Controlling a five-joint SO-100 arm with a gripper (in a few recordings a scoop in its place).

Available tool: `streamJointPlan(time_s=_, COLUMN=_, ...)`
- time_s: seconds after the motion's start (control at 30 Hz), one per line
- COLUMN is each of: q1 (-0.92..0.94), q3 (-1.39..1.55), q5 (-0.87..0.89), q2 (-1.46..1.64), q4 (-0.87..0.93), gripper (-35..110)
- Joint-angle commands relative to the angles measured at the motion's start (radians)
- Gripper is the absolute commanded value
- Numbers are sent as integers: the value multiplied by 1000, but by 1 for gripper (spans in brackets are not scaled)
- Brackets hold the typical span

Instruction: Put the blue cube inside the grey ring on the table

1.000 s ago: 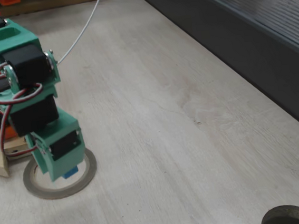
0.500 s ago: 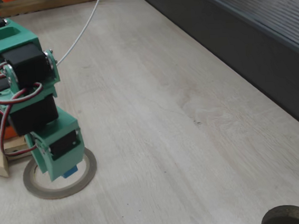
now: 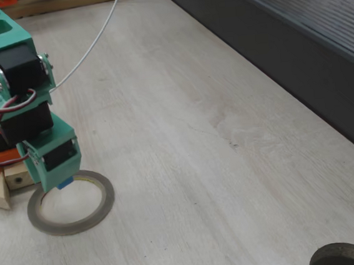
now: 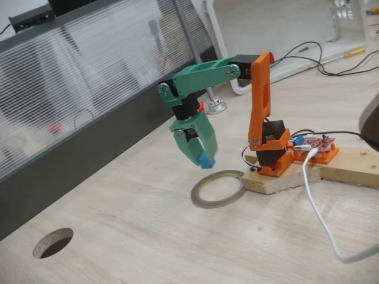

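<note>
Since the earlier frame the green gripper (image 3: 61, 183) has drawn back toward the arm's base, so the ring's hole, then partly covered by it, now lies open.

Nearest in the side-on fixed view: a round cut-out hole (image 4: 53, 242) in the table (image 4: 148, 248), well apart from the work.

Next: the grey ring (image 4: 218, 189) lies flat on the table just beside the wooden base board (image 4: 331, 171). In the other fixed view the grey ring (image 3: 71, 203) shows a clear hole; nothing lies inside it.

Above it: the blue cube (image 4: 205, 160) is held between the fingertips, clear of the table, over the ring's far edge, not its centre. The blue cube (image 3: 66, 182) peeks out below the jaws, which are nearly together, clamped on it.

Behind: orange upright, red circuit board (image 4: 314, 144), white cable (image 4: 323, 219).

Handling, as judged: cube looks light, rigid and matte, so grip on two opposite flat faces should hold. Being far smaller than the hole, placement has margin, but it may bounce or roll if dropped from height.
</note>
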Motion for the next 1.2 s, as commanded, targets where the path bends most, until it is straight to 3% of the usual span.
streamJointPlan(time_s=0.0, q1=6, q3=86, q5=15, q2=87, q4=9, gripper=2)
streamJointPlan(time_s=0.23, q1=6, q3=204, q5=15, q2=121, q4=2, gripper=2)
streamJointPlan(time_s=0.57, q1=-5, q3=296, q5=17, q2=118, q4=-249, gripper=2)
streamJointPlan(time_s=0.73, q1=-112, q3=344, q5=17, q2=118, q4=-250, gripper=2)
streamJointPlan(time_s=1.17, q1=-115, q3=345, q5=15, q2=106, q4=-238, gripper=2)
